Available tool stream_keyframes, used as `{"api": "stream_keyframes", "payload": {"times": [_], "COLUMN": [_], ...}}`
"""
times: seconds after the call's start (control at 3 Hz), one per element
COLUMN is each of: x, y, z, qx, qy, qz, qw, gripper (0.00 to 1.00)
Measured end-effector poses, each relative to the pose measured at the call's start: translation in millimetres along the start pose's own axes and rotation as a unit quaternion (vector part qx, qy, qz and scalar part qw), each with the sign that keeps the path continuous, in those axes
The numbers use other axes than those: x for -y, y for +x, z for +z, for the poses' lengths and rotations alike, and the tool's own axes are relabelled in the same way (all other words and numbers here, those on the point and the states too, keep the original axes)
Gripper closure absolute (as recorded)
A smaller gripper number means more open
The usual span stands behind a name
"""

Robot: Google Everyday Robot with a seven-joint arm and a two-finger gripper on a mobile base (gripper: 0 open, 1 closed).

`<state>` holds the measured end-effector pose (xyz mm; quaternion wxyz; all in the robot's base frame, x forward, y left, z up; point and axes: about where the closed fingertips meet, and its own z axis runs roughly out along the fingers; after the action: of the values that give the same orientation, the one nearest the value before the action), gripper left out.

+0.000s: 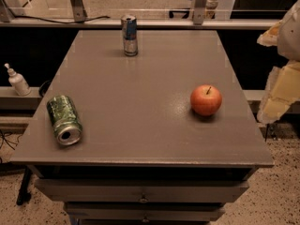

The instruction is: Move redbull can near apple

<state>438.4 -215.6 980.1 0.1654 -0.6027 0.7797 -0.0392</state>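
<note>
redbull can [129,35] at far edge, apple [206,100] nr rt edge (gripper [283,90] beyond)

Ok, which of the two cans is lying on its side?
The wide green patterned can at front left; the slim blue-and-silver can stands upright at the far edge. The gripper hangs beyond the grey table's right side.

From my station I see a grey surface [140,139] over drawers [140,191], set on a speckled floor [281,205]. At left, a pale ledge [7,100] carries a white pump bottle [18,81]. Beyond are metal legs [77,3] and a black cable [47,19]. The light is dim. The pincer [281,93] hangs at the right edge.
</note>
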Motion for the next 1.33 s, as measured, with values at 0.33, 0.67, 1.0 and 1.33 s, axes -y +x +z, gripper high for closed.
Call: {"api": "stream_keyframes", "payload": {"times": [0.33, 0.67, 1.0, 1.33], "x": [0.1, 6.0, 9.1, 9.9], "y": [-0.1, -3.6, -9.2, -16.3], "z": [0.0, 5.7, 22.4, 37.7], "qx": [0.000, 0.029, 0.083, 0.148], "qy": [0.000, 0.001, -0.015, -0.034], "qz": [0.000, 0.005, 0.037, 0.077], "qw": [1.0000, 0.9996, 0.9957, 0.9854], "gripper": [0.00, 0.00, 0.00, 0.00]}}
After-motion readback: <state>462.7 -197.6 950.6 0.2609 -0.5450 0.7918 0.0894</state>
